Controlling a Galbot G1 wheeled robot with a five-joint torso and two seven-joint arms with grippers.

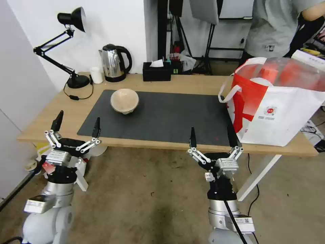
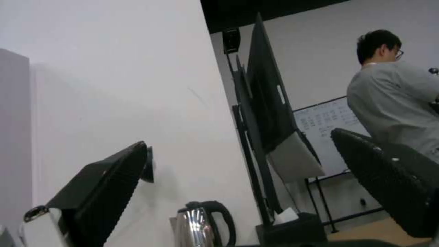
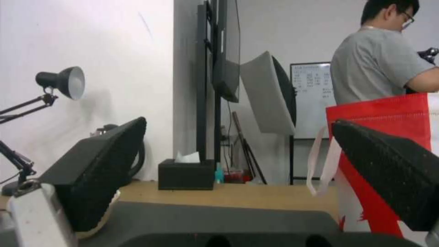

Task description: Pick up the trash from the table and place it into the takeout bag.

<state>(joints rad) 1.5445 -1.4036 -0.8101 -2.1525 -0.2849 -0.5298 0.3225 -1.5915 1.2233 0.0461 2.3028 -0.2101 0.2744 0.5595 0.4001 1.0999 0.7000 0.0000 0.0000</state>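
Note:
A beige paper-pulp bowl (image 1: 124,100) of the trash stands on the dark grey mat (image 1: 162,117) of the table (image 1: 189,84), left of centre. The takeout bag (image 1: 281,101), white with a red side panel and loop handles, sits on the table's right end; its red side (image 3: 384,113) also shows in the right wrist view. My left gripper (image 1: 77,124) hangs open above the table's front left edge. My right gripper (image 1: 212,135) stands open just in front of the table's front edge, left of the bag. Both hold nothing.
Along the table's back edge stand a black desk lamp (image 1: 67,47), a small white cup (image 1: 96,75), a steel kettle (image 1: 114,62) and a black tissue box (image 1: 156,71). A person in a grey shirt (image 1: 277,27) stands behind the bag. Bare floor lies under my arms.

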